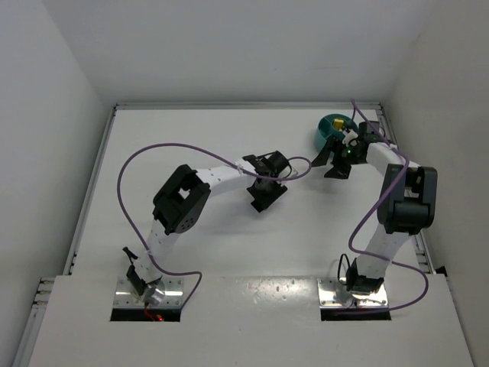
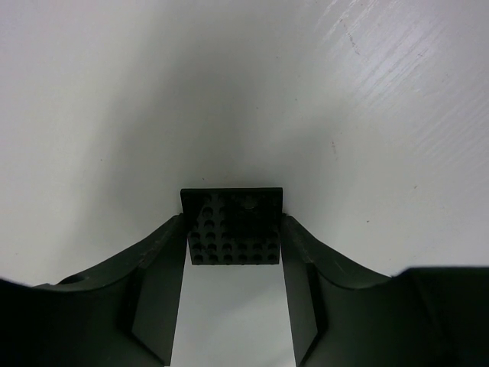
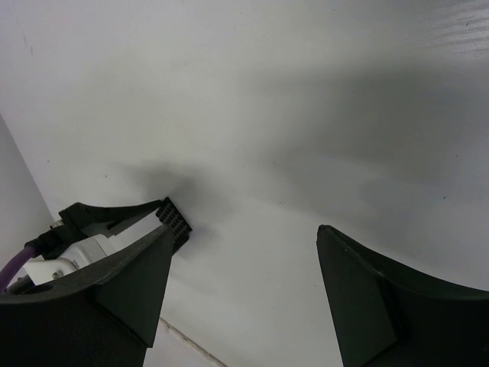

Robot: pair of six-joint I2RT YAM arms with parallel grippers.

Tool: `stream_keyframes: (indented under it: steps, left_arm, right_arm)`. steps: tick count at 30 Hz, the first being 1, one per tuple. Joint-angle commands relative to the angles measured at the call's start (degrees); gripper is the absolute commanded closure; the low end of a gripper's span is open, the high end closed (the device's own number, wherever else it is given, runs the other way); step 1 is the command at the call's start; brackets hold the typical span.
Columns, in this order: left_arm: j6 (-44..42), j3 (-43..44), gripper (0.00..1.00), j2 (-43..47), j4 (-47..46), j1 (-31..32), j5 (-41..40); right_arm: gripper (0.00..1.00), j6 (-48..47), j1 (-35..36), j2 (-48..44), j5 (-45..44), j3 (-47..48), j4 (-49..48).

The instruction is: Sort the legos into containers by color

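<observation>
The round teal dish point(image 1: 330, 128) stands at the far right of the table with a yellow lego point(image 1: 337, 121) in it. No red or pale purple lego shows in any view. My left gripper point(image 1: 265, 193) is at the table's middle, shut on a black studded plate point(image 2: 233, 227) held between its fingertips just above the white surface. My right gripper point(image 1: 330, 164) is open and empty, just in front of the dish and pointing left. In the right wrist view point(image 3: 244, 229) nothing lies between its jaws, and the black plate point(image 3: 174, 222) shows at the far left.
Purple cables point(image 1: 134, 164) loop beside both arms. White walls close in the table on the left, back and right. A raised rim point(image 1: 244, 105) runs along the back edge.
</observation>
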State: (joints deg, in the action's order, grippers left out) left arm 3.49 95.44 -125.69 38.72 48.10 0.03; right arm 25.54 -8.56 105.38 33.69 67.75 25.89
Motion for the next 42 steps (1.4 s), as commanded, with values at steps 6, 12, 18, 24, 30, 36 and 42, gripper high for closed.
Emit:
stream_keyframes:
  steps: [6,12,18,24,30,36,42]
  left_arm:
    - [0.73,-3.77,0.71,-7.11,3.47,1.03,4.36]
    - [1.25,-7.01,0.76,2.35,-1.62,1.03,1.46]
    - [2.31,-9.65,0.84,9.23,-6.46,-0.98,2.52]
    - [2.93,-11.76,0.88,15.46,-10.07,-2.39,4.8]
    - [4.59,-12.99,0.91,18.46,-12.96,-3.0,5.33]
    - [4.6,-13.52,0.92,20.66,-13.49,-4.06,8.05]
    - [4.6,-13.52,0.96,21.19,-14.02,-4.06,8.58]
  right_arm:
    - [0.24,0.3,-0.41,-1.67,1.73,1.69,-0.4]
    - [0.24,1.44,0.2,-1.67,6.55,-1.99,-3.38]
    - [0.25,5.48,1.35,-2.2,13.32,-6.57,-8.93]
    - [0.29,6.62,4.07,-1.58,16.57,-6.57,-11.2]
    - [0.41,7.68,7.58,-0.35,18.42,-7.72,-12.53]
    - [0.42,9.43,9.88,2.28,23.08,-7.19,-14.2]
    - [0.42,9.97,13.13,2.99,26.25,-5.52,-15.52]
